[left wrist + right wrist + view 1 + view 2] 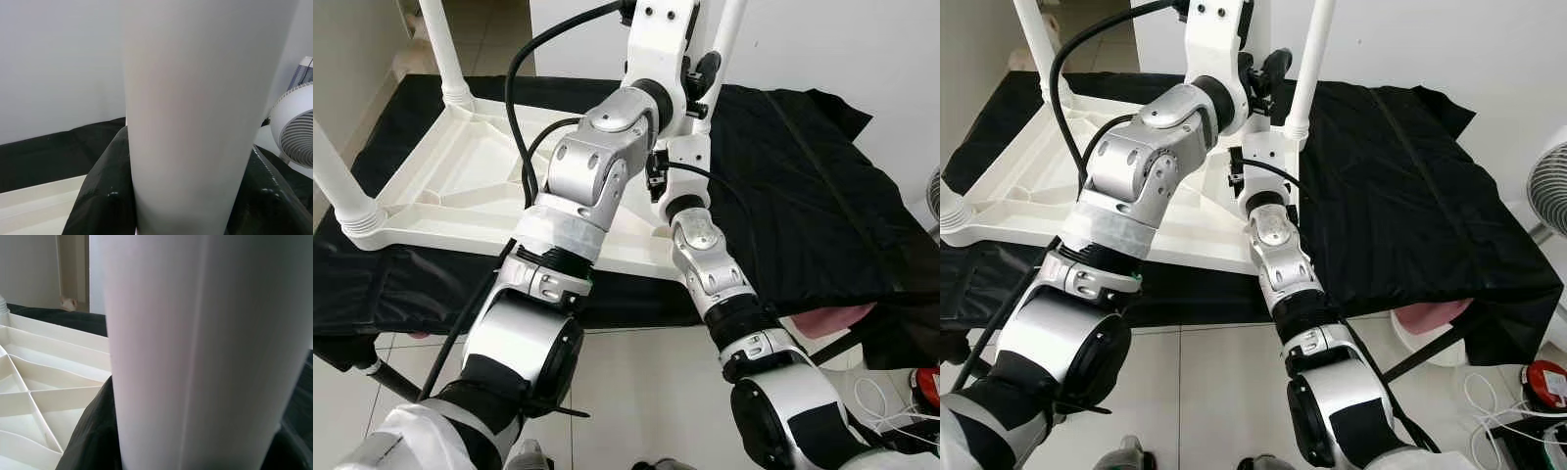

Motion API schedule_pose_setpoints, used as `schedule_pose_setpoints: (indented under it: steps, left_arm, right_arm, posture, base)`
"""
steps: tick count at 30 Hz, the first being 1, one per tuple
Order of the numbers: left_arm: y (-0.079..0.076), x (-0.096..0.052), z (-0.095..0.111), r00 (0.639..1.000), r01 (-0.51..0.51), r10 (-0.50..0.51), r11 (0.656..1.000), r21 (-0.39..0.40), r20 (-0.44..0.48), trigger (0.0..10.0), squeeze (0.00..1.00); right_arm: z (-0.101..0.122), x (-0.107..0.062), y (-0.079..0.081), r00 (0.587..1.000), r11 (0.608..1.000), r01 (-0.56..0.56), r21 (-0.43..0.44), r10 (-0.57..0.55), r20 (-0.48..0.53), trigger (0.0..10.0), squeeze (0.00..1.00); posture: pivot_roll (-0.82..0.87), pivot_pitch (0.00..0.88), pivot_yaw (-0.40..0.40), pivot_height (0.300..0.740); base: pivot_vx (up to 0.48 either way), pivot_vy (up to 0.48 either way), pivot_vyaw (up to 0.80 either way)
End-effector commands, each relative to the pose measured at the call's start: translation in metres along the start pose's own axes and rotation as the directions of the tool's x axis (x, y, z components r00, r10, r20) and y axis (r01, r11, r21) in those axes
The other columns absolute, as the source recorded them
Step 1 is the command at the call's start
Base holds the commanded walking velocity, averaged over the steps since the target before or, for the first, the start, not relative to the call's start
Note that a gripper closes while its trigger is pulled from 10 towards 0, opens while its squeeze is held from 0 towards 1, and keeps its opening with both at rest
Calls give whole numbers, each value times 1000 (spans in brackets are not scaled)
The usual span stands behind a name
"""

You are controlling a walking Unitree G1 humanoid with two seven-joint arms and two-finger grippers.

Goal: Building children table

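Here both the left pincer (181, 205) and right pincer (195, 445) clasp the same white table leg (195, 112) over the upturned tabletop (460, 186).

A counter draped in black cloth (803, 186) carries an upturned white tabletop (460, 186), ribbed underside up, legs (337, 186) standing at its corners. Pale tiled floor (646, 392) lies below, cables (1498, 411) at right.
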State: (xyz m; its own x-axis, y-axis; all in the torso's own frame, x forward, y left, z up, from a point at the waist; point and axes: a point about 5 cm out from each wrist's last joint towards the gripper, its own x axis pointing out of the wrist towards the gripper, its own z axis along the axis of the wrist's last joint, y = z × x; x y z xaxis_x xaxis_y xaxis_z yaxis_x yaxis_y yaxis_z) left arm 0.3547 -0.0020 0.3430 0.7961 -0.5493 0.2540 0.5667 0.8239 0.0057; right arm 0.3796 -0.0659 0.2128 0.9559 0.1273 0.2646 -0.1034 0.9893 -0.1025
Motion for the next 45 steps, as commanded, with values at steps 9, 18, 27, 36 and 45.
schedule_pose_setpoints:
  steps: [9, 18, 27, 36, 45]
  left_arm:
    - [-18, 1, 5, 996, 69, -69, 998, 5, 57, 10000, 1000]
    - [-32, -5, 12, 982, 165, -163, 986, -8, 96, 10000, 690]
    - [-28, -13, 18, 971, 188, -178, 981, -47, 162, 10000, 0]
    - [-2, -31, -5, 982, 142, -136, 989, -36, 128, 10000, 0]
    - [19, -44, -26, 995, 53, -53, 999, 0, 81, 10000, 0]
  right_arm:
    - [0, 3, 1, 1000, 999, 14, 34, -13, -24, 10000, 0]
    - [-1, 5, -6, 997, 978, 54, 202, -42, -63, 10000, 0]
    - [5, 7, -19, 995, 974, 93, 207, -85, -46, 10000, 0]
    - [4, 0, -38, 996, 986, 93, 140, -93, -8, 10000, 0]
    - [-10, -16, -60, 990, 985, 140, 97, -138, -25, 10000, 0]
  posture:
    - [26, 17, -69, 740]
    - [26, 23, -67, 740]
    - [24, 25, -60, 740]
    - [22, 22, -56, 740]
    - [20, 11, -61, 740]
  base:
    - [0, 0, 0]
    - [0, 0, 0]
    - [0, 0, 0]
    - [0, 0, 0]
    - [0, 0, 0]
